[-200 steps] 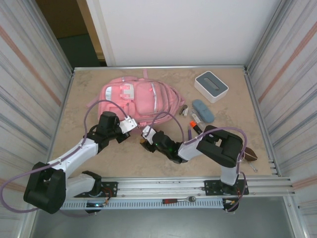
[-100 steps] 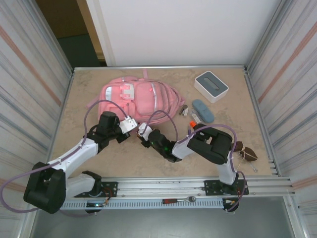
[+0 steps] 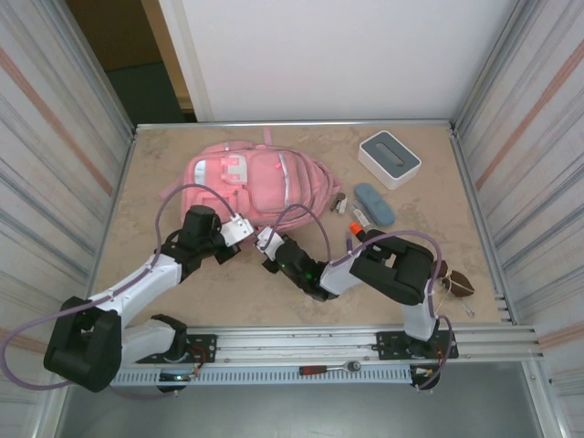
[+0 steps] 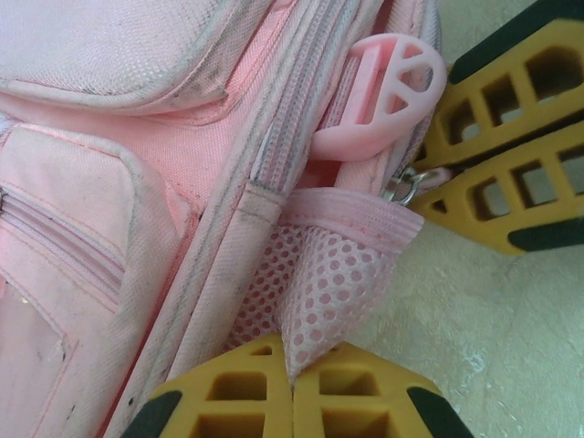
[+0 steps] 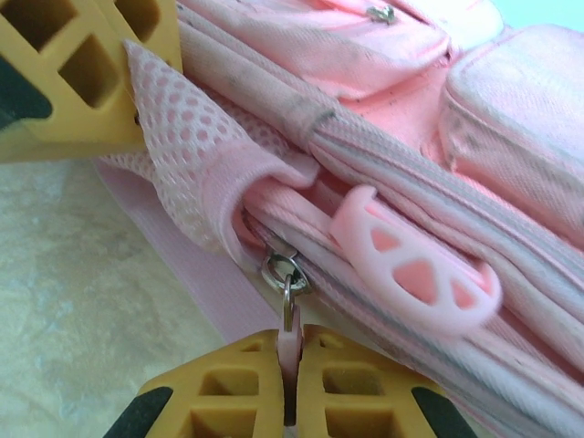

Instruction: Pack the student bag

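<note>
The student bag [image 3: 251, 181], a pink backpack, lies flat at the back left of the table. My left gripper [image 3: 239, 228] is at its near edge. In the left wrist view the left gripper [image 4: 292, 376] is shut on the bag's pink mesh side pocket [image 4: 333, 278]. My right gripper [image 3: 268, 241] sits just right of it. In the right wrist view the right gripper [image 5: 290, 345] is shut on the small pink zipper tab [image 5: 289, 339], which hangs from a metal ring [image 5: 280, 270]. A round pink rubber pull [image 5: 415, 274] lies on the zipper beside it.
A white-and-grey box [image 3: 390, 159] stands at the back right. A blue case [image 3: 373, 203] and small items [image 3: 359, 222] lie in front of it. A brown object [image 3: 457, 285] sits by the right wall. A ratchet tool [image 3: 333, 368] rests on the front rail.
My right gripper has closed from partly open onto the zipper tab, and its arm has shifted a little toward the bag. The left arm has held still.
</note>
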